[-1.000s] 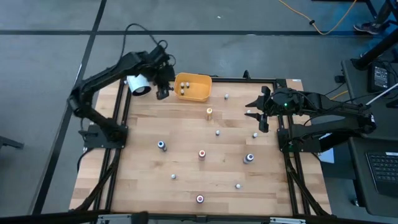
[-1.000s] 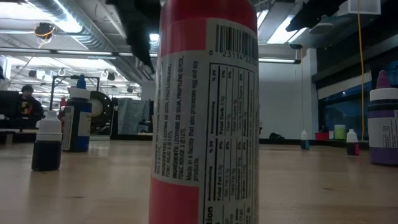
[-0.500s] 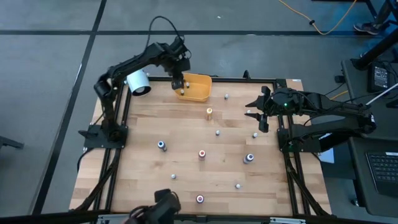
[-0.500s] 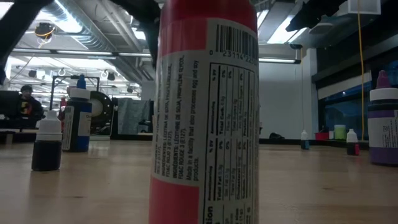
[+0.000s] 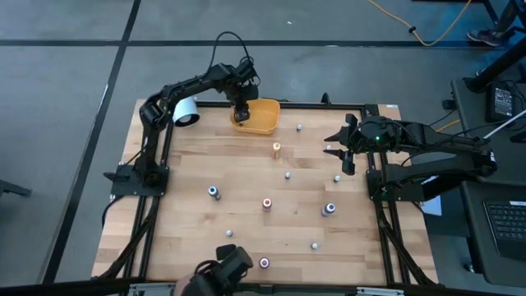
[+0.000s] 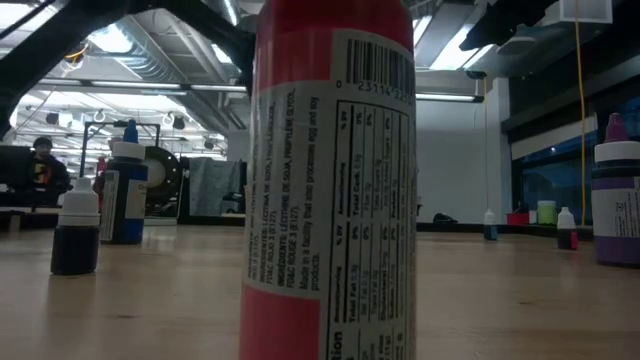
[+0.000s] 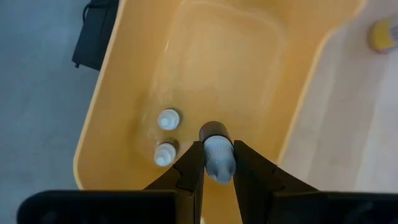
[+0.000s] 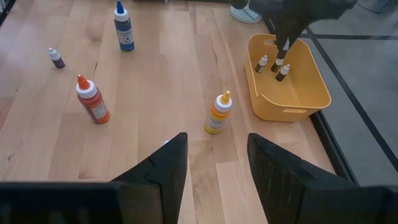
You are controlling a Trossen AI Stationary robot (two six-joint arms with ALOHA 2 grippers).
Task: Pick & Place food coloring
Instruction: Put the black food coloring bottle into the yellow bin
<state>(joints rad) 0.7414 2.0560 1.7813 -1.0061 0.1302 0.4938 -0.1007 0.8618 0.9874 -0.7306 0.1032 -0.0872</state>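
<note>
The left tool (image 5: 240, 113) hangs over the yellow bin (image 5: 265, 117) at the upper middle of the high view, its fingers clamped on a small white-capped dropper bottle (image 7: 217, 157). Two more white-capped bottles (image 7: 168, 119) stand in the bin just beside it. The right tool (image 5: 339, 151) waits at the table's (image 5: 189, 230) right edge with its fingers spread and empty. Other food coloring bottles (image 5: 266, 203) stand scattered across the table.

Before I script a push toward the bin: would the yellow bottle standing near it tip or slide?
The yellow bottle looks tall and narrow with a pointed cap, so a high push would probably tip it. Once down, its round body would likely roll on the bare wooden table. A low push may slide it.
</note>
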